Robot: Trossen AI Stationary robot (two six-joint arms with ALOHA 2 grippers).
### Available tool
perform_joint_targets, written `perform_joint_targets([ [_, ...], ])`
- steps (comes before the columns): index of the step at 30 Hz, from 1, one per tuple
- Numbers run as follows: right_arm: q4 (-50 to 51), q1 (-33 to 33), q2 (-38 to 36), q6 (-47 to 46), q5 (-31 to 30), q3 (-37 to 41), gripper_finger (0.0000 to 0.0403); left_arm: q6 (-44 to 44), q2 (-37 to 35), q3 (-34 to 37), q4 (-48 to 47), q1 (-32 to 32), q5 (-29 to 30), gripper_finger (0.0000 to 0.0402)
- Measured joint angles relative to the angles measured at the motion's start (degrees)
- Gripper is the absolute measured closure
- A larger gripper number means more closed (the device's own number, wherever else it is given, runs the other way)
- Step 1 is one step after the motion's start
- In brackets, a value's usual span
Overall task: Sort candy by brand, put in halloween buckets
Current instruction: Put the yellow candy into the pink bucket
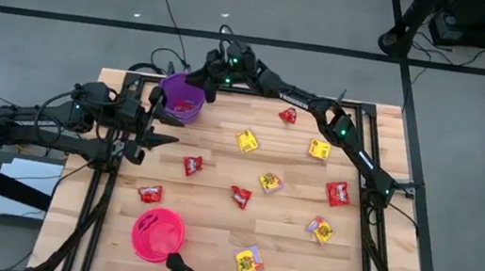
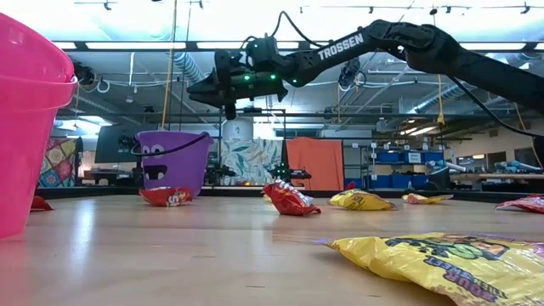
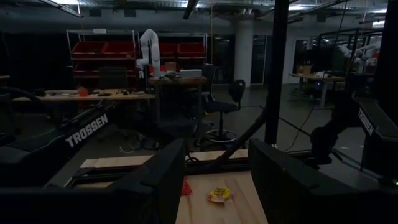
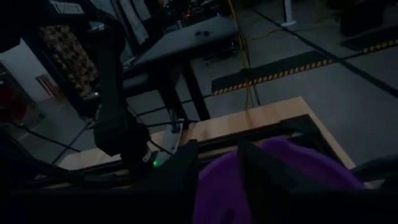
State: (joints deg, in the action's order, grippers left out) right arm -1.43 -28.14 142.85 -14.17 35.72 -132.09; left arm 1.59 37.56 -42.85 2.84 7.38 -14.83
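The purple bucket (image 1: 181, 97) stands at the table's far left, with something red lying inside it. My right gripper (image 1: 195, 85) hangs just above its far rim, open, with nothing between its fingers (image 4: 217, 157); in the low view it sits above the bucket (image 2: 172, 161). The pink bucket (image 1: 158, 234) stands at the near left. Red candy packets (image 1: 192, 165) (image 1: 240, 196) (image 1: 339, 194) and yellow ones (image 1: 246, 141) (image 1: 271, 182) (image 1: 249, 261) lie flat and scattered on the wood. My left gripper (image 1: 170, 130) waits open at the left edge, raised and level.
More packets lie near the far edge (image 1: 288, 115) (image 1: 319, 148), beside the pink bucket (image 1: 150, 194) and at the near right (image 1: 321, 229). Bare wood shows between them. A black frame (image 1: 406, 187) borders the table.
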Motion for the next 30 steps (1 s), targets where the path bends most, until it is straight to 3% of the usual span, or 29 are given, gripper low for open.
perform_joint_targets([
  [6, 2.1, 0.3, -1.0, -2.7, 5.5, 0.0, 0.0269, 0.1, 0.0, 0.0, -1.6, 0.0, 0.0, 0.0218],
  [10, 8.3, 0.7, -5.9, 1.5, 4.2, 0.1, 0.0276, -1.1, 0.0, 0.0, -1.7, 0.0, 0.1, 0.0218],
  [17, 27.7, 4.0, -19.0, 18.7, -14.2, 0.0, 0.0284, -1.3, 0.0, 0.0, -2.1, 0.0, 1.4, 0.0218],
  [21, 36.1, 8.0, -27.1, 24.6, -21.0, -0.1, 0.0284, 0.5, 1.3, 0.0, -5.8, 0.0, 8.2, 0.0218],
  [26, 46.1, 13.7, -33.9, 25.9, -28.5, 0.0, 0.0284, 0.4, 8.1, 0.0, -11.2, 0.0, 13.7, 0.0218],
  [30, 53.3, 17.4, -38.5, 25.6, -36.9, 0.0, 0.0284, 0.6, 16.6, 0.0, -7.7, 0.0, 15.1, 0.0218],
])
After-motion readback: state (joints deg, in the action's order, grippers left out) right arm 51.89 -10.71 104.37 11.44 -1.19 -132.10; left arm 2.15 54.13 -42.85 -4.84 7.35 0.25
